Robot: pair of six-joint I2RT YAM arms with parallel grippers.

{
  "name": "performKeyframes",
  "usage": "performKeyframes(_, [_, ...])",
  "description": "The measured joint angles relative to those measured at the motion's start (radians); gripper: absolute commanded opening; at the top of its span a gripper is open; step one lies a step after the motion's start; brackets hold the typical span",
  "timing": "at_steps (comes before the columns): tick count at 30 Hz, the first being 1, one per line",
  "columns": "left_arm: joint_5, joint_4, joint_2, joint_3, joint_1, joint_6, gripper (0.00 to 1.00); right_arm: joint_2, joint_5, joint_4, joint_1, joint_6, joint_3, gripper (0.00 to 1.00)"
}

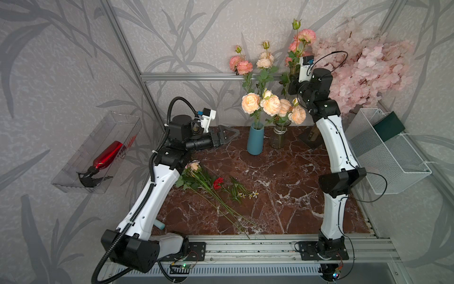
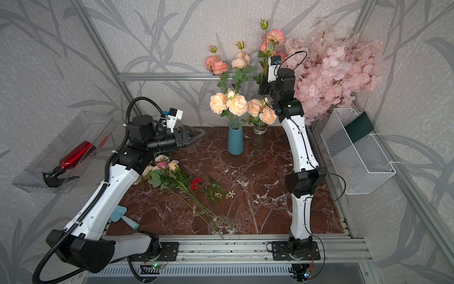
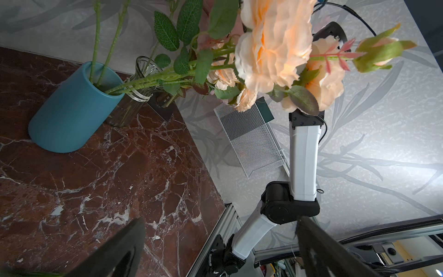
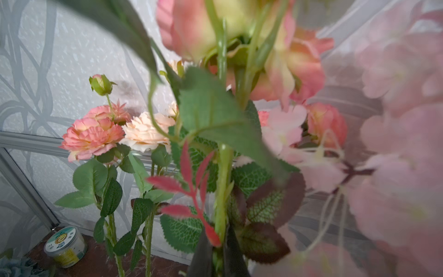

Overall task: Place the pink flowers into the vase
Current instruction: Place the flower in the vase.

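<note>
Blue vase [image 1: 255,145] part-filled; right fingers [image 4: 202,259] clamp a pink spray [image 1: 304,35] aloft; left fingers [image 1: 229,134] spread, empty; pink flowers [image 2: 169,167] lie on the bench [image 1: 282,184].

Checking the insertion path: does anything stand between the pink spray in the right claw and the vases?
Yes. Peach rose heads already standing in the blue vase and glass vase spread over both mouths, below the pink flowers held by the right claw.

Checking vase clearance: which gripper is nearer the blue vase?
Left. The left gripper sits open beside the blue vase; the right gripper, raised high, grips pink flowers.
</note>
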Motion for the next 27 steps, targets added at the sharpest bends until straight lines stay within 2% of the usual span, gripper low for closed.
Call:
performKeyframes(3, [0.001, 0.005, 0.001, -0.004, 0.000, 0.000, 0.99, -0.003, -0.010, 0.041, 0.003, -0.003, -0.054, 0.00])
performKeyframes(10, [0.002, 0.011, 0.004, -0.009, 0.008, -0.002, 0.99, -0.072, -0.005, 0.253, 0.010, -0.011, -0.339, 0.00])
performKeyframes(13, [0.002, 0.011, 0.010, -0.009, 0.011, -0.003, 0.99, -0.080, 0.005, 0.334, 0.013, -0.012, -0.405, 0.00])
performKeyframes(19, [0.003, 0.029, 0.023, -0.009, 0.011, -0.021, 0.99, -0.085, 0.009, 0.398, 0.014, -0.018, -0.379, 0.00])
performKeyframes(27, [0.004, 0.050, 0.029, -0.010, 0.011, -0.035, 0.99, -0.086, 0.029, 0.386, 0.014, -0.060, -0.213, 0.00])
